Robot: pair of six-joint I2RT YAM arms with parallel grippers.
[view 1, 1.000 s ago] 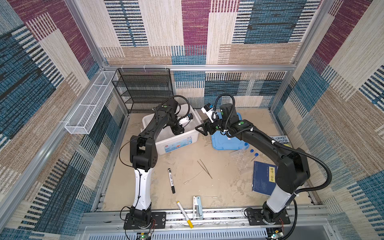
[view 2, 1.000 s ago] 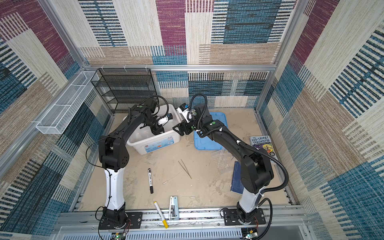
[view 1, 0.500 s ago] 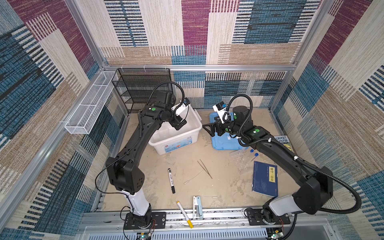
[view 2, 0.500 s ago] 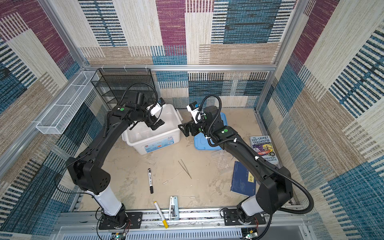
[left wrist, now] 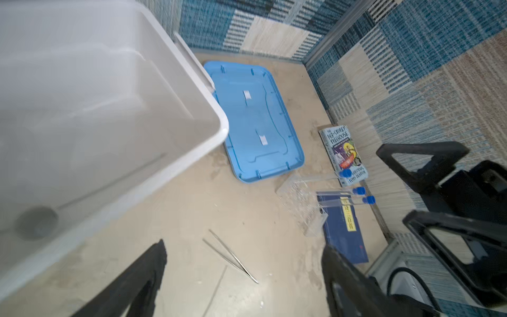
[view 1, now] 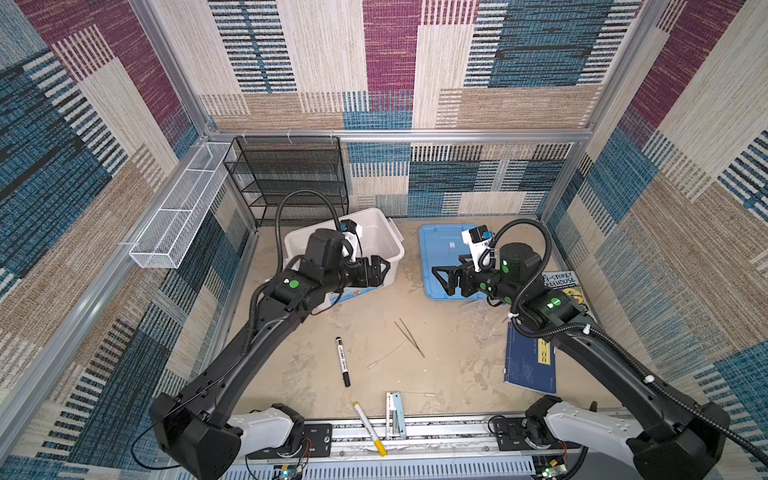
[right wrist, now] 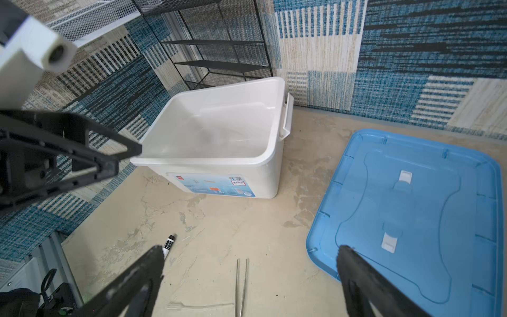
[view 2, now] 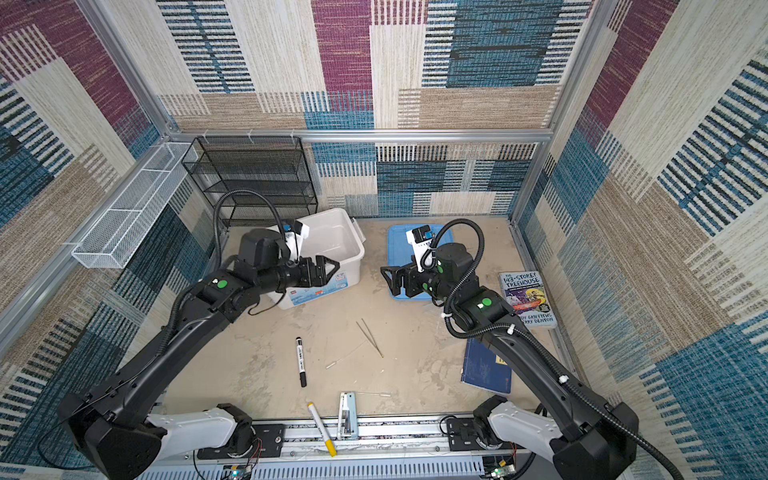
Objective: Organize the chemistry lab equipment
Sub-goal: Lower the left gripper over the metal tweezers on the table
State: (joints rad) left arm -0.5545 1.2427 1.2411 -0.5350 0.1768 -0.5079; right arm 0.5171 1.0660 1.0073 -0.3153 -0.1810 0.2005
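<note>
Left wrist view is showing the tweezers lying flat on the surface, just ahead of the left gripper, whose jaws are standing wide apart and holding nothing; in a top view a thin clear rod is lying close beside them, mid-surface between the two arms; three blue-capped test tubes and the clear tube rack are resting farther off, against the two books; a round shape, probably the small dish, is showing dimly inside the white bin, with the blue lid lying just beside that bin; the right gripper is hovering near the lid's edge, also open and empty. The tweezers are looking like the likeliest next pick; doing it well is meaning coming straight down over them, setting the jaws across their narrow width near the joined end, and pressing close to the surface before closing, since thin metal is sliding easily; the black marker is lying well apart and is needing no touch.
</note>
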